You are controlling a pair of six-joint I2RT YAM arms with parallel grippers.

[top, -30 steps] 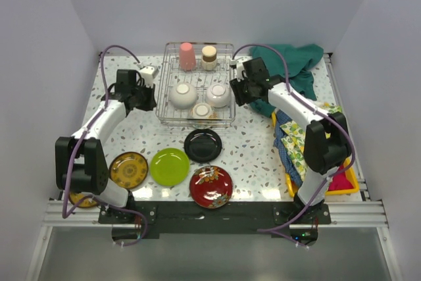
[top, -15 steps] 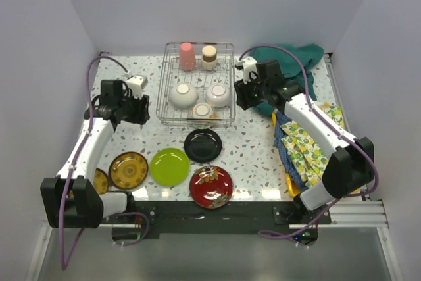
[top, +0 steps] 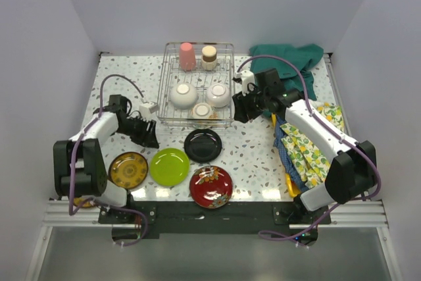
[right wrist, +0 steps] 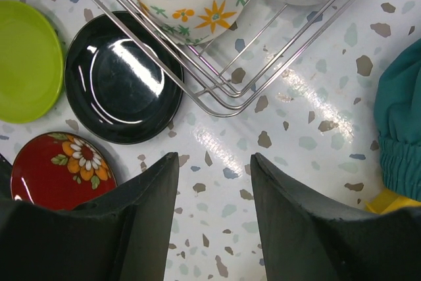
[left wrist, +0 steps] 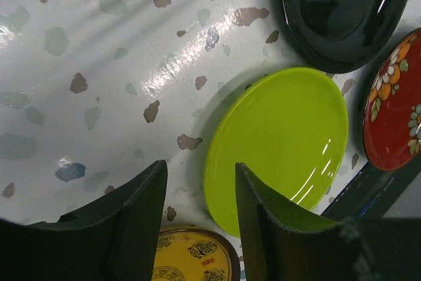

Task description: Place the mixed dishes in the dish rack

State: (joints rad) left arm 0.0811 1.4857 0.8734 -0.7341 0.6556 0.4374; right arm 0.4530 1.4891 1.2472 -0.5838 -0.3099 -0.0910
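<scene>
1. Top external view: dish rack (top: 172,122) sits far-middle on the table (top: 256,153), holding two white bowls (top: 183,95), floral bowl (top: 202,111), pink cup (top: 187,56) and a second cup (top: 209,57).
2. Lime-green plate (top: 170,166), black plate (top: 202,145), red floral plate (top: 211,187) and brown-gold plate (top: 128,170) lie on the table in front of the rack.
3. Left gripper (left wrist: 198,182): fingers spread, empty, just beside the lime-green plate's edge.
4. Right gripper (right wrist: 214,169): spread, empty, over bare table near the rack's corner.
5. Green cloth (top: 293,60) and yellow-patterned cloth (top: 306,143) lie at right.
</scene>
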